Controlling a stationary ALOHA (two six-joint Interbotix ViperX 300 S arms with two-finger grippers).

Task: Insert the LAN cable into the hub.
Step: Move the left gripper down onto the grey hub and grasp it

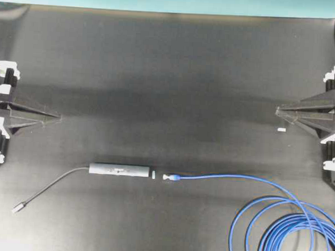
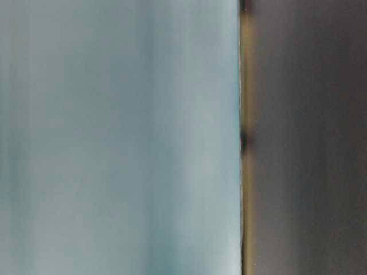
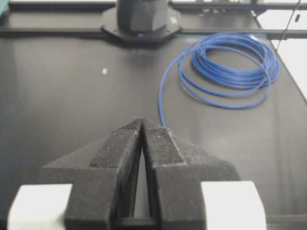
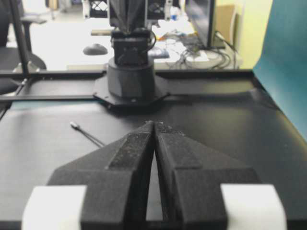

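Overhead view: black table [image 1: 169,75] with both arms parked at its side edges. Left gripper [image 1: 57,118] points inward from the left edge, right gripper [image 1: 278,111] from the right edge; both well apart from the task items. In each wrist view the two black fingers meet at the tips, so both grippers are closed and hold nothing.

Hub [image 1: 121,171] lies flat, lengthwise left-right, in the lower middle of the table. Its thin grey cord [image 1: 53,184] curves off the left end down to a small silver plug [image 1: 18,208] near the lower left.

Cable [image 1: 237,177]: plug [image 1: 169,178] lies on the table just right of the hub's right end, in line with it, with a small gap between them. Not inserted. From the plug the blue line runs right, then bends down into a stack of coils [image 1: 296,237] at the lower right corner, partly cut off by the frame edge.

A small white mark [image 1: 280,130] sits on the table near the right gripper.

Left wrist view: coils to the upper right, one strand leading toward the fingertips. Right wrist view: silver plug and a bit of grey cord at left.

Table-level view: blurred, nothing readable.
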